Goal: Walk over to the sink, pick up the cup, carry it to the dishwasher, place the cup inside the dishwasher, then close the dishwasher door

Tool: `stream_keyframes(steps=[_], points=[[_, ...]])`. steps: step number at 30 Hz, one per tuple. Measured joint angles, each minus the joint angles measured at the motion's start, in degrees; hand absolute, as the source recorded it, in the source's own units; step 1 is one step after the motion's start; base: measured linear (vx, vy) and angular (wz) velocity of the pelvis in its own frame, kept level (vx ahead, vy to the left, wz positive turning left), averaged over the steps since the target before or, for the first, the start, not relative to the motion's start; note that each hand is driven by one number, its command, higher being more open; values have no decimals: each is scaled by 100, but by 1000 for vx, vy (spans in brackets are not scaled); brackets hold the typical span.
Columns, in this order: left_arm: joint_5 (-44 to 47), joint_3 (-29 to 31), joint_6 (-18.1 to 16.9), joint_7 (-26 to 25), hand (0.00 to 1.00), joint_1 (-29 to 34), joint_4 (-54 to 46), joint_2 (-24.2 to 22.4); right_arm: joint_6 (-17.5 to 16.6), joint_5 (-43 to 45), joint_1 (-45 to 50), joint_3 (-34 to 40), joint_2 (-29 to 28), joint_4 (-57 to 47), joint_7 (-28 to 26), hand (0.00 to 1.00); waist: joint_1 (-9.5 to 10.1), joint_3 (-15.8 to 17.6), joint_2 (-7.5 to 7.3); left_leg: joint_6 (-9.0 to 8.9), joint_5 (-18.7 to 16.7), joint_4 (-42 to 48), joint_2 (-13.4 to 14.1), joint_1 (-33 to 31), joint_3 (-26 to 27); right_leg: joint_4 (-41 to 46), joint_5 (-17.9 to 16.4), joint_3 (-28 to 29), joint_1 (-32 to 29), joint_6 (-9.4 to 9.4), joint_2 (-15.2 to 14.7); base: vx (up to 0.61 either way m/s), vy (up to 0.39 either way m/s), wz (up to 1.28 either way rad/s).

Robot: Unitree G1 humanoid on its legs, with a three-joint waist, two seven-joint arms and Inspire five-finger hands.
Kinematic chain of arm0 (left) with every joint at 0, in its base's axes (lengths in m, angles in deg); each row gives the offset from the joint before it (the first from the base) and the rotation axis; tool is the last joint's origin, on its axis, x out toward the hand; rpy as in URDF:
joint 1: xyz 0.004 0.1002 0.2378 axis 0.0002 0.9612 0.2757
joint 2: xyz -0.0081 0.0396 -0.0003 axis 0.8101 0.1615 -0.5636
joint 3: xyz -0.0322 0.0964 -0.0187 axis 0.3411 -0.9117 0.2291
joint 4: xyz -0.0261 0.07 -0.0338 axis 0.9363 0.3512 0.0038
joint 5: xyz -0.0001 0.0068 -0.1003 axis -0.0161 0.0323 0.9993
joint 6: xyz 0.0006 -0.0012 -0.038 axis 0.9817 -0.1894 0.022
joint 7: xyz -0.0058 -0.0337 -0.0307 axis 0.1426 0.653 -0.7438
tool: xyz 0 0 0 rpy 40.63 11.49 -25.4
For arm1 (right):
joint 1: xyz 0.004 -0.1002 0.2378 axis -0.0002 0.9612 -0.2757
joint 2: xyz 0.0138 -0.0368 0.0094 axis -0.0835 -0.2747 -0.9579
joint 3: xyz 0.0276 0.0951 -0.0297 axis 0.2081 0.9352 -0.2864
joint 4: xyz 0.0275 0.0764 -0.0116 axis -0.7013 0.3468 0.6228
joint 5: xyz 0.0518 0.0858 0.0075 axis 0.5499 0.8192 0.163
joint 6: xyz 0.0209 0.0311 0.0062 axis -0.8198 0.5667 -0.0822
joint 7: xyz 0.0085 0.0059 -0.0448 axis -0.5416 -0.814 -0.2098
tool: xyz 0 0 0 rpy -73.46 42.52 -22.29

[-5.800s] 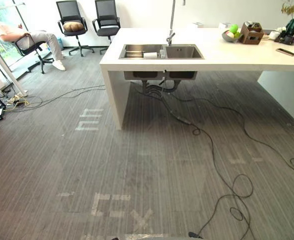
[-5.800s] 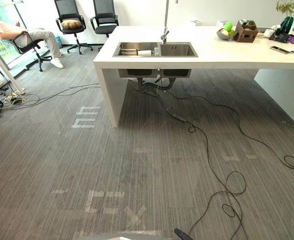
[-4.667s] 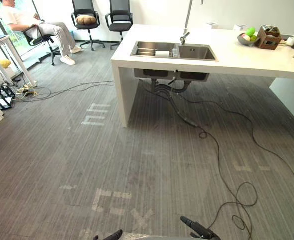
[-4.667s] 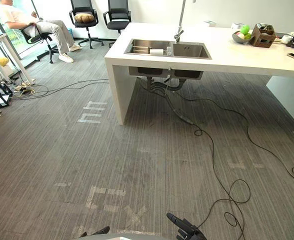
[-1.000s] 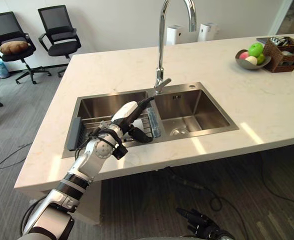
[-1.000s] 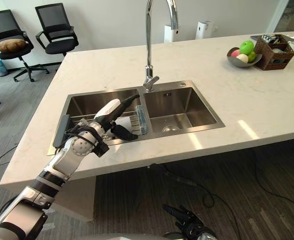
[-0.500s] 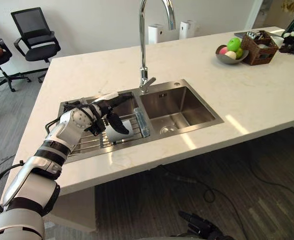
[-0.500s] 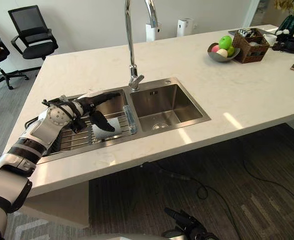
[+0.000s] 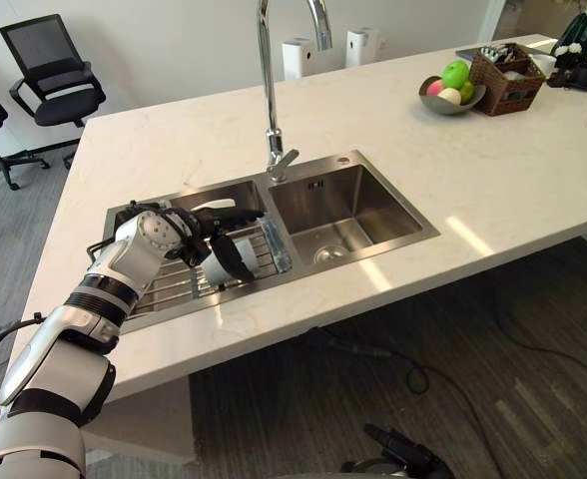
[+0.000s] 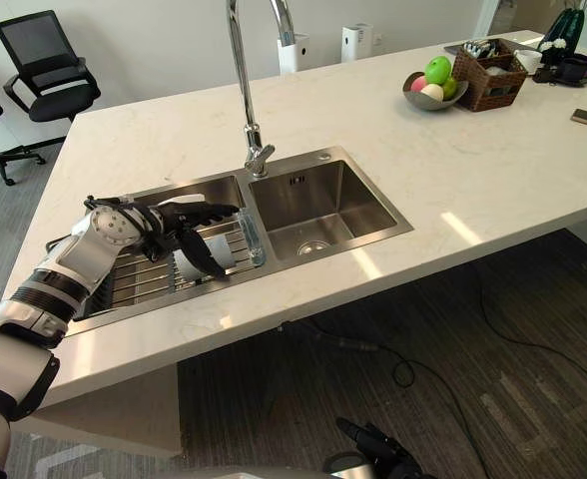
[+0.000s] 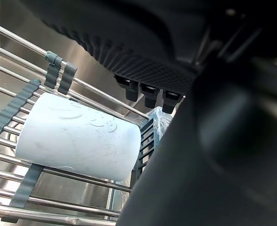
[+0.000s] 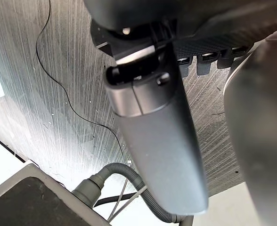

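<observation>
Here the cup (image 11: 77,136) lies sideways on the rack (image 9: 171,288), just beneath the spread left robot hand (image 9: 196,233).

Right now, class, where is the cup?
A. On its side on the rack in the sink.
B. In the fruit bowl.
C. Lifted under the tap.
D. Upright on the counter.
A: the cup lies on its side across the rack in the sink, under the open left hand.

The left hand (image 9: 187,236) hides part of the cup (image 11: 77,141); whether they touch seems unclear
</observation>
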Motion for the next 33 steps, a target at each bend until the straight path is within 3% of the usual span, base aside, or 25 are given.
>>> stream_keyframes(steps=[6,20,33], points=[[90,15,51,-341,100,0,52,-25,-47,-2,26,1,-18,-8,-8,100,-5,1,1,-1,-1,-1,4,13,38,5,8,59,-2,-5,-1,-7,-4,-1],[-162,396,-1,-599,100,4,873,-344,-58,-40,46,11,-59,-76,-8,100,-41,2,1,-9,-7,-1,13,15,213,-1,64,224,-75,-7,29,-12,-10,-6],[-998,886,-154,-1027,100,212,1339,-480,-131,-64,237,108,-135,-228,-69,100,-139,5,2,-32,-24,-1,41,39,352,6,85,358,-117,-16,71,-12,-13,-5]])
